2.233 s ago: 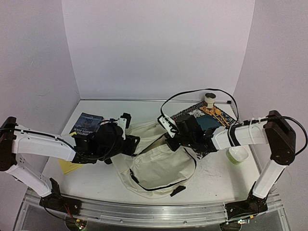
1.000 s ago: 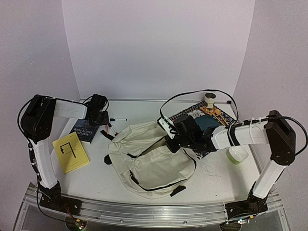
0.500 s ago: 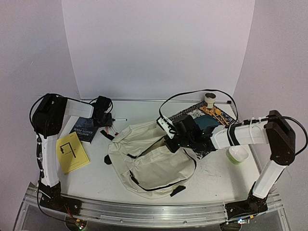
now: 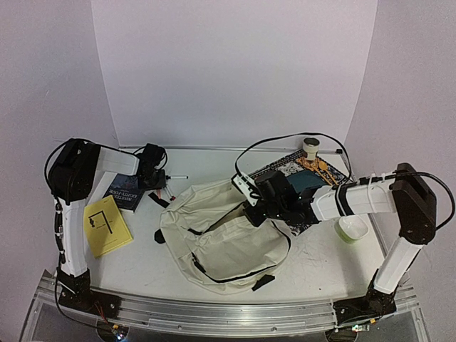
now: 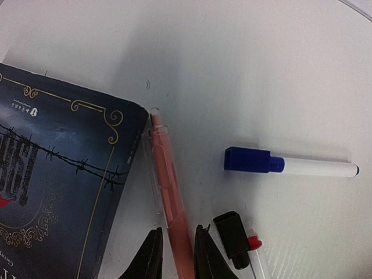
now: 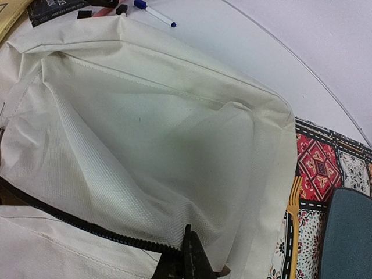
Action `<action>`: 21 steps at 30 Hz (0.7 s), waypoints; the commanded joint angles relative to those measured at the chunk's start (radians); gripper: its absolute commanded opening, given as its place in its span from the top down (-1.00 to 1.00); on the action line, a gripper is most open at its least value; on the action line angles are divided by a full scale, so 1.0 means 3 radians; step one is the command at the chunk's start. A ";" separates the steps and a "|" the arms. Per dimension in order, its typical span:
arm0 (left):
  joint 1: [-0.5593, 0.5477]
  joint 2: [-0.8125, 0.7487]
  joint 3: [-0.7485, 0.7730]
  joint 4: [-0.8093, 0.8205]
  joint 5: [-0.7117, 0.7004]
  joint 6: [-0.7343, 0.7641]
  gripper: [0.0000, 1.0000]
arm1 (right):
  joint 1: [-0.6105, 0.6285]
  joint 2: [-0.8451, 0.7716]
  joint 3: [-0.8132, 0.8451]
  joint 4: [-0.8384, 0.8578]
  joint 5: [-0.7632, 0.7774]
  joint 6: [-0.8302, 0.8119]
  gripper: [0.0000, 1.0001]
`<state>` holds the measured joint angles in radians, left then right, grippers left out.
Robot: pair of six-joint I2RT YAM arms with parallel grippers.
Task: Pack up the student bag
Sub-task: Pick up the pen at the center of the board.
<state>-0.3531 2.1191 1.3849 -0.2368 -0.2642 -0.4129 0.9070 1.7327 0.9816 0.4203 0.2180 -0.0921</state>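
Starting at the left, a yellow booklet [image 4: 107, 226] lies on the tabletop [image 4: 320, 267] near the left arm's base, with a dark blue book [image 4: 125, 192] just beyond it; both are outside the bag. At the book's right edge the left claw [image 5: 177, 253] stands narrow, its fingers on either side of a salmon pen [image 5: 165, 174] that lies along the book. Whether they actually pinch it I cannot tell. A blue-capped marker [image 5: 290, 165] and a black-capped pen [image 5: 232, 232] lie loose just to the right. In the middle of the tabletop, between the two arms, the student bag [image 4: 228, 246] lies flat, unzipped, its mouth facing far and left toward the stationery. The right claw [image 6: 189, 258] is clamped tight on the fabric lip by the zipper, holding it so that the main compartment gapes. The right wrist view shows only bare lining inside. Further right a patterned mat [image 4: 324, 169] carries a dark teal case [image 4: 311, 182], and a pale green bowl [image 4: 351, 228] sits near the right arm. The packing looks barely begun: the bag is opened and held ready, but nothing visible has gone in, so the pens, marker, book and booklet are all left to load.
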 commanded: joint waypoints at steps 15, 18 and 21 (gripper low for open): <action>0.0016 -0.0103 0.0003 -0.0202 0.0060 0.0233 1.00 | 0.0023 0.0033 0.0199 -0.0031 0.0062 0.0012 1.00; 0.0016 -0.0350 -0.0036 -0.0200 0.0179 0.0257 1.00 | 0.0027 0.0033 0.0222 -0.0046 0.0054 0.0014 1.00; 0.0005 -0.0660 -0.0147 -0.0180 0.0348 0.0284 1.00 | 0.0029 0.0029 0.0247 -0.0065 0.0039 0.0024 1.00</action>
<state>-0.3531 2.0843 1.3676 -0.2746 -0.2342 -0.3525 0.9089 1.7359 1.0006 0.4105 0.2180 -0.0925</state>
